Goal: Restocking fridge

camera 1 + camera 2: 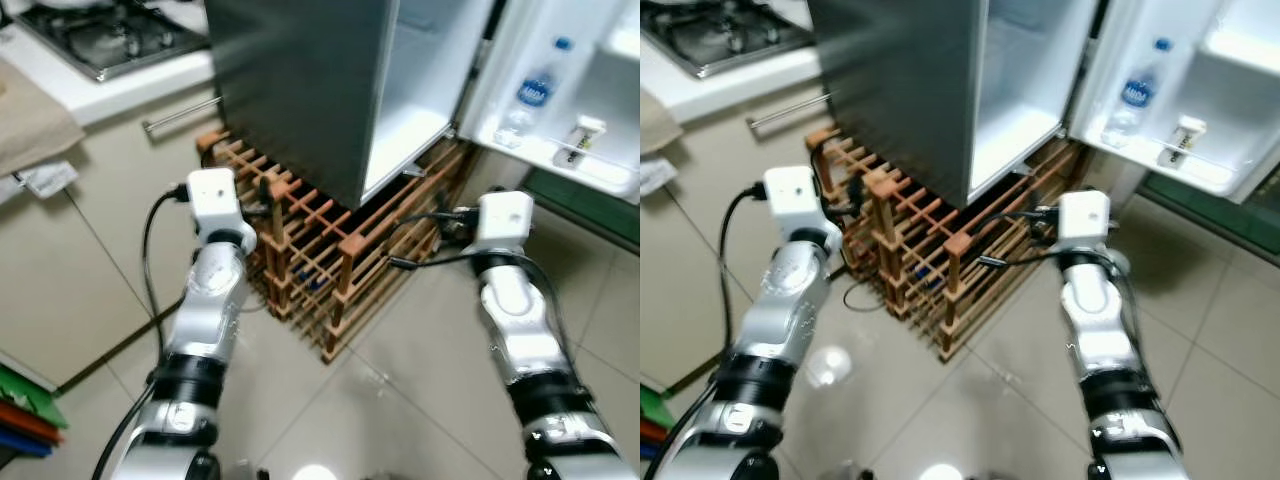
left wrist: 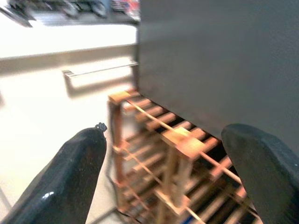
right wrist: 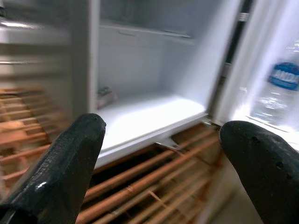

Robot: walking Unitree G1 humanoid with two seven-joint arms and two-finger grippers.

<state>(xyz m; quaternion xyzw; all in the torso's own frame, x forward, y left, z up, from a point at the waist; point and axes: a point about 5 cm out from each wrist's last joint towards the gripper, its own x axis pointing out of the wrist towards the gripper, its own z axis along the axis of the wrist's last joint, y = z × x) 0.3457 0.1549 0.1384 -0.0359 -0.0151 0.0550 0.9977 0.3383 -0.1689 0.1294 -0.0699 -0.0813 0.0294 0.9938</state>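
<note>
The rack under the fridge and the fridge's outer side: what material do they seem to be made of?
The rack looks like unpainted reddish-brown wood: square posts and thin slats joined in a lattice. The fridge's outer side looks like brushed grey metal with a dull sheen, though it could be a coated panel.

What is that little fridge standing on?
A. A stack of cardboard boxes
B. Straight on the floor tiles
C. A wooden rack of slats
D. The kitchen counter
C. The grey fridge, its door swung open, rests on a wooden rack of crossed slats that stands on the tiled floor.
</note>
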